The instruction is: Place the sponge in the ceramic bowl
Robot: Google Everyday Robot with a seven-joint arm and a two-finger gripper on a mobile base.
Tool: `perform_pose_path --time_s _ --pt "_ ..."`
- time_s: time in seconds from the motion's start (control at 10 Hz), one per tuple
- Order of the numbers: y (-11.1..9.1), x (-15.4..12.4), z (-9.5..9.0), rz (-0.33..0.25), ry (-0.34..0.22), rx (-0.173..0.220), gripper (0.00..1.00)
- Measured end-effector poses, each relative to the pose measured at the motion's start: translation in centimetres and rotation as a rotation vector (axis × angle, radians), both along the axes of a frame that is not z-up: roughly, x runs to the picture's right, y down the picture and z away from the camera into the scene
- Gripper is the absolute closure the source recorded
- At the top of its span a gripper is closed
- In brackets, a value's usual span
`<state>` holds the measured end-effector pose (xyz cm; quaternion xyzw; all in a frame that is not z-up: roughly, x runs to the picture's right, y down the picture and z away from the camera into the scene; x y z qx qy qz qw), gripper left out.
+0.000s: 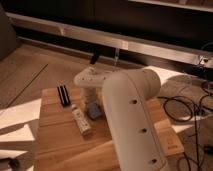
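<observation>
The sponge (94, 110) is a small blue-grey block lying on the wooden table (55, 145), near its middle. My gripper (90, 99) hangs from the white wrist directly over the sponge's far edge, pointing down and very close to it or touching it. The big white arm (131, 117) fills the right half of the view. The ceramic bowl is hidden or out of view.
A long white-beige bottle-like object (81, 120) lies just left of the sponge. A black ribbed item (63, 94) stands near the table's far left corner. Cables (187, 107) trail on the floor at right. A dark wall with a metal rail (125, 42) runs behind.
</observation>
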<state>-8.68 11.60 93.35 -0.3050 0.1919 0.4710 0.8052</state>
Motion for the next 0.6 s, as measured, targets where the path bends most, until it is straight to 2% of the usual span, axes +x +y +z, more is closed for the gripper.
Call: perform_pose_path --time_s 0.2,0.3,0.6 --pt "-1.3 0.1 -0.3 0.0 0.003 0.028 0.92" --pt "-2.7 0.3 -0.9 -0.004 0.016 0.062 0.99" --pt "-7.6 1.3 -3.3 -0.009 0.055 0.181 1.0"
